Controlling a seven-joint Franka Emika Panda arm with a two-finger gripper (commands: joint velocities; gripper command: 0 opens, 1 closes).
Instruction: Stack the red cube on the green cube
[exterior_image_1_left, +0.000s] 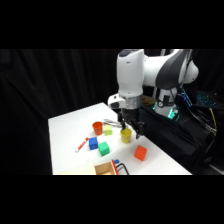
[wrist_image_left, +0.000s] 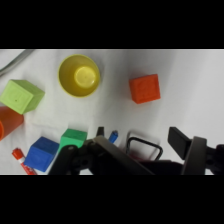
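- Arm, one: white, reaching over the white table from the upper right. Its gripper is hanging high above the table, in front of the yellow cup, which is serving as landmark for every entry below.
- Gripper state: the two fingers are standing apart, holding nothing.
- Step in hand, as judged: the approach before the pick is running. The red cube is not yet being grasped, so stacking is not begun.
- Next move, as judged: the gripper is needing to shift toward the red cube, line its fingers with two opposite faces, descend and close. It is then carrying the cube across to the front left of the cup, where the green cube is lying.
- Wooden box, one: lying well in front of the yellow cup, at the table's near edge.
- Cups, two: the yellow cup itself, and an orange-red cup behind and to its left.
- Cubes, four:
  - red cube, one, sitting near the yellow cup, in front and to its right, standing free
  - green cube, one, sitting in front and to the cup's left, top face bare
  - blue cube, one, lying just beside the green cube, farther from the cup
  - yellow-green cube, one, lying just left of the cup
- Red marker, one: lying farthest left of the cup.
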